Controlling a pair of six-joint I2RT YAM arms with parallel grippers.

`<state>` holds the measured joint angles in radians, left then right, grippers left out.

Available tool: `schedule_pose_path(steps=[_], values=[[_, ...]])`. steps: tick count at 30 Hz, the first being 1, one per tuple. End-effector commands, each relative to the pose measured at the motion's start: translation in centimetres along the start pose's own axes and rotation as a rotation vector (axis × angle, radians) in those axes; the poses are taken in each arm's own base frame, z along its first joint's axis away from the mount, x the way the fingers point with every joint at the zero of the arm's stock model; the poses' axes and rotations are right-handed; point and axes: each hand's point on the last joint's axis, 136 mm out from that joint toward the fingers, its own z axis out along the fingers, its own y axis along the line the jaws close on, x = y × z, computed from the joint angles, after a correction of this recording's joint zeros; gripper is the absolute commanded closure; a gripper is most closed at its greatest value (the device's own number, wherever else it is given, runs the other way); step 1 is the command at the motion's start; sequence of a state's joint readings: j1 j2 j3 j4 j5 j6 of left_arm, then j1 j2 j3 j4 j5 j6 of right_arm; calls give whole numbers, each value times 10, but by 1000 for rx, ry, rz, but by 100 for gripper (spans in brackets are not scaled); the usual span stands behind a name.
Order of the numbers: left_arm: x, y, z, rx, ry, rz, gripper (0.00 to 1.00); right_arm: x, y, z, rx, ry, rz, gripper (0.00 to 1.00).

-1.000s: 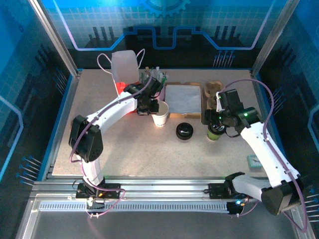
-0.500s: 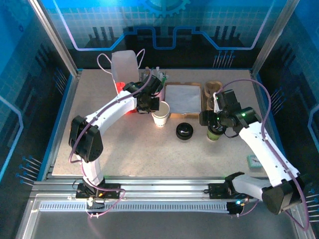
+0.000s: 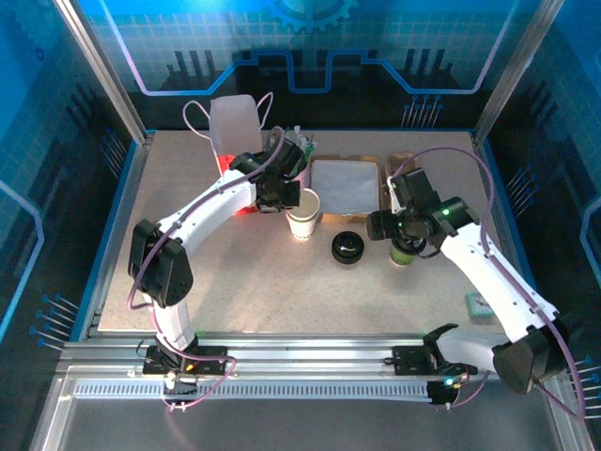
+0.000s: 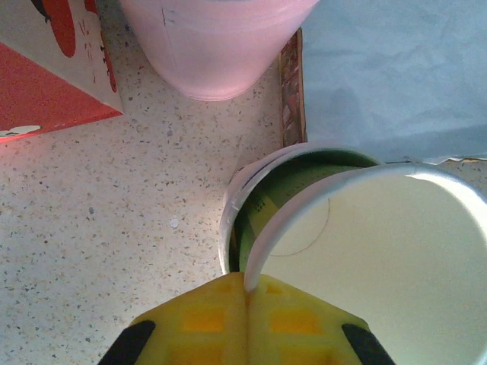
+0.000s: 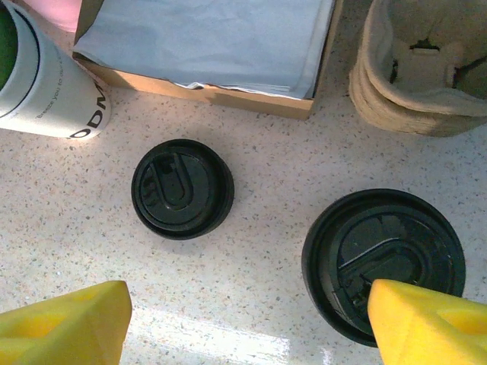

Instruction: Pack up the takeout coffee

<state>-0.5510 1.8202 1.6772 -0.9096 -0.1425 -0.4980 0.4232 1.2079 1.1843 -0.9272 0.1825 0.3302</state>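
The white takeout coffee cup [image 3: 302, 214] stands open-topped left of the table's centre. In the left wrist view a second, green-sided cup sits inside it. My left gripper [image 3: 285, 199] [image 4: 246, 285] is shut on the left rim of the inner cup [image 4: 380, 258]. A loose black lid [image 3: 346, 247] [image 5: 183, 188] lies right of it. My right gripper [image 3: 387, 227] [image 5: 243, 327] hangs open above the table, between that lid and a lidded cup [image 3: 405, 251] [image 5: 380, 258]; its right finger overlaps the lidded cup's top.
A cardboard tray of white paper [image 3: 346, 185] [image 5: 205, 38] lies behind the lids, with stacked pulp cup carriers [image 3: 404, 167] [image 5: 426, 68] to its right. A pink cup [image 4: 217, 42] and a red-and-white box [image 4: 46, 68] stand behind the left gripper. A small card [image 3: 479, 303] lies far right.
My left gripper has closed fully on the inner cup's rim. The right arm has drifted slightly left, still open.
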Motion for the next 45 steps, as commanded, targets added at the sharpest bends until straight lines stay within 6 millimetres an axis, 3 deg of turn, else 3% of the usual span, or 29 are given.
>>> schedule_pose_path(steps=[1, 5, 17, 20, 24, 28, 35, 45], values=[[-8, -11, -27, 52, -37, -15, 100, -4, 5, -4, 8, 1, -45, 18], [-15, -12, -42, 67, -66, -19, 100, -2, 14, -1, -10, 16, -79, 17], [-32, -24, -125, 213, -207, -26, 100, 4, 34, 12, -31, 62, -140, 17], [-28, -17, -150, 221, -242, -12, 100, 6, 37, 17, -34, 79, -155, 17], [-6, -7, -167, 230, -220, 23, 100, 13, 47, 28, -60, 107, -173, 17], [28, 8, -162, 230, -164, 44, 100, 21, 57, 43, -74, 146, -196, 17], [89, 27, -127, 206, -42, 77, 100, 35, 65, 76, -75, 211, -207, 17], [125, 35, -77, 171, 51, 55, 100, 43, 61, 111, -30, 278, -208, 16]])
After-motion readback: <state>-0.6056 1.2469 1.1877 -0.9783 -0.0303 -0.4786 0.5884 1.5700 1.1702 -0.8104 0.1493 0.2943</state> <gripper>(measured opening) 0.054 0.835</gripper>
